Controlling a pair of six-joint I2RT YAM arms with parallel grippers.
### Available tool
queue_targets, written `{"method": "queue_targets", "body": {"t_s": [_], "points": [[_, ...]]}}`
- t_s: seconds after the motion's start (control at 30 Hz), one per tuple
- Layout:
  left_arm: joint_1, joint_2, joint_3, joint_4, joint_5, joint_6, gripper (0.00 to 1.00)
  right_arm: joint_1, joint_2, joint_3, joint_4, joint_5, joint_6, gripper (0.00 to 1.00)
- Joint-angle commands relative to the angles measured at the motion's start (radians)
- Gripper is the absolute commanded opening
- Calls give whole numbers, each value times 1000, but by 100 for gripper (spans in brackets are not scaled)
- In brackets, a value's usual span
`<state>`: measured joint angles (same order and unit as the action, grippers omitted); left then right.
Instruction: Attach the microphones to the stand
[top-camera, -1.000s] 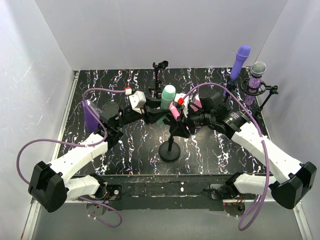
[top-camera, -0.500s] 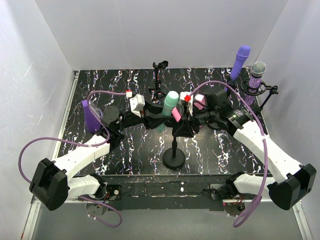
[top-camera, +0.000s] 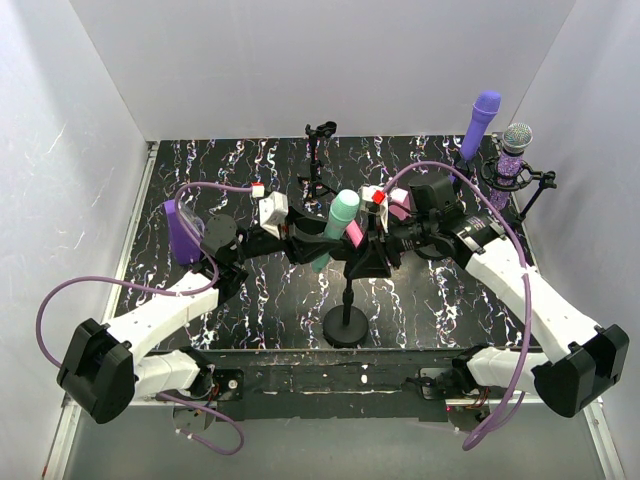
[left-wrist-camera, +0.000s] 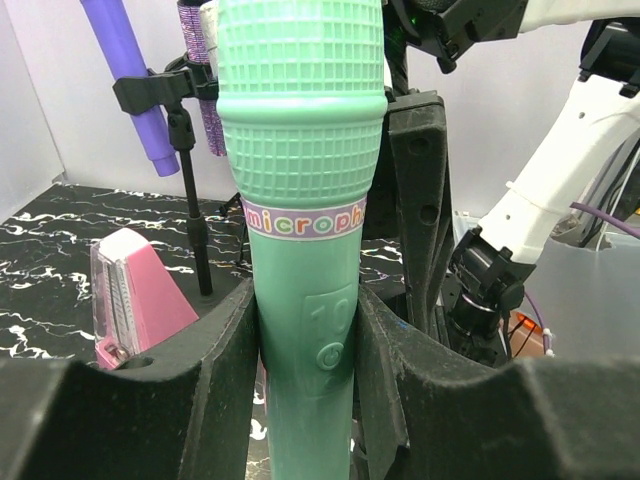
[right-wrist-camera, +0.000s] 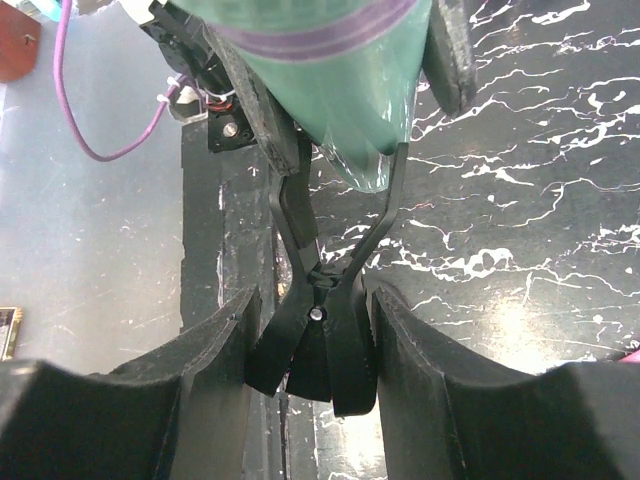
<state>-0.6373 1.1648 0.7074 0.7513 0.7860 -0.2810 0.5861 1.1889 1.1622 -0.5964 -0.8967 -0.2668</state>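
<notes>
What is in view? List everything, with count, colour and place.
mint green microphone: one, centre, held
plain purple microphone: one, far right, on stand
glittery purple microphone: one, far right, on stand
pink wedge block: one, centre
purple wedge block: one, left
centre stand: one, black, round base
far stand: one, black, back centre, empty
left gripper: shut on mint green microphone
right gripper: shut on centre stand's clip

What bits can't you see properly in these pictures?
1. Left wrist view: the bottom end of the mint green microphone, cut off by the lower edge below the left gripper.
2. Right wrist view: its head, cut off by the top edge above the clip in the right gripper.
3. Top view: the clip, hidden under both grippers.
</notes>
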Motion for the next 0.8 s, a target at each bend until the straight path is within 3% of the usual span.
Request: {"method": "queue_targets", "body": {"t_s": [0.0,0.2,0.37,0.77], "points": [[-19,-8,35,-18,79,-3,0,-8,-8,27,69,-79,-8,17],[-19,-30,41,-84,79,45,0,-11,-40,16,52,-38,-46,20],[-19,-71,32,-130,24,94,0,-3,-64,-7,32,27,-161,7],[-16,-209,52,-282,-197,243,0,-3,-34,19,61,67,-373,5]]}}
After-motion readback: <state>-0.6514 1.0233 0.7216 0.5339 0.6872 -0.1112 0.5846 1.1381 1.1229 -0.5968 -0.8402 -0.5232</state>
